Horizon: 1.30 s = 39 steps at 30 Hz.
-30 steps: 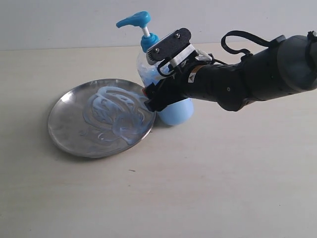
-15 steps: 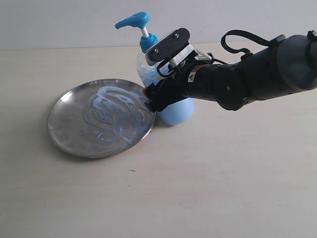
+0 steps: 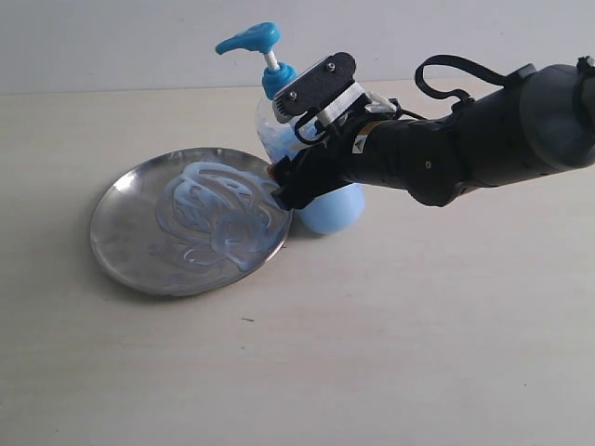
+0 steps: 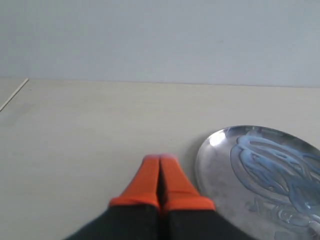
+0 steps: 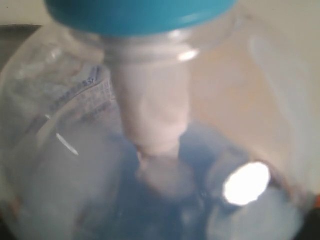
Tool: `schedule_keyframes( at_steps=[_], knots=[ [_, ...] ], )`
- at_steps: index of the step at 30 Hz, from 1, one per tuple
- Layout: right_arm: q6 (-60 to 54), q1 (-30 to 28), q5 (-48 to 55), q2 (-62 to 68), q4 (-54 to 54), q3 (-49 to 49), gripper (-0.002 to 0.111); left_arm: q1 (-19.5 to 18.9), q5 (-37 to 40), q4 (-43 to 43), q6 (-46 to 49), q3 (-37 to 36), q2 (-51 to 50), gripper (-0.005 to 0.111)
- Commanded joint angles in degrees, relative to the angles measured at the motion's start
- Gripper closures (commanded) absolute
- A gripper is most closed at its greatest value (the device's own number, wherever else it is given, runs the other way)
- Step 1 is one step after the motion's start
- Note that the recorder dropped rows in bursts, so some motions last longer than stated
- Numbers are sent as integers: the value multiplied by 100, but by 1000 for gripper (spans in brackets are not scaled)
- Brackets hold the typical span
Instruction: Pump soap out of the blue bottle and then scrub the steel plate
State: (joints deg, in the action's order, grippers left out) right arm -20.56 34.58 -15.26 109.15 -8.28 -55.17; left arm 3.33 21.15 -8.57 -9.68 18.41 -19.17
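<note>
And there the right pincer (image 3: 288, 183) stood wide around the belly of the tall clear plastic pump bottle with the blue head (image 3: 335, 210), apparently clasping it, hard by the rim of the round shiny steel plate (image 3: 125, 237) streaked with pale blue soap (image 3: 218, 209). It was best to keep the bottle upright and clear of that rim. The left pincer (image 4: 160, 161), tips pressed together, was rising high above the table, away from the plate, and bare tabletop (image 3: 390, 353) lay open in front.
</note>
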Motion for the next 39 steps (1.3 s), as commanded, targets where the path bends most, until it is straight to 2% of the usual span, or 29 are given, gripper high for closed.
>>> schedule_keyframes(
  at_steps=[1,4,8,11,39],
  knots=[
    [-128,9,-156,-41,36,-59,108,12,-20,-27,25,593,-618,107],
    [-225,9,-192,-41,36,-59,108,47,-20,-27,25,938,-981,107],
    [-238,9,-192,-41,36,-59,108,638,-20,-27,25,1691,-1630,107],
    [-238,9,-192,-41,36,-59,108,931,-43,-27,25,2091,-1998,107],
    [-238,9,-175,-41,0,-59,108,932,-152,-27,25,2156,-2080,107]
  ],
)
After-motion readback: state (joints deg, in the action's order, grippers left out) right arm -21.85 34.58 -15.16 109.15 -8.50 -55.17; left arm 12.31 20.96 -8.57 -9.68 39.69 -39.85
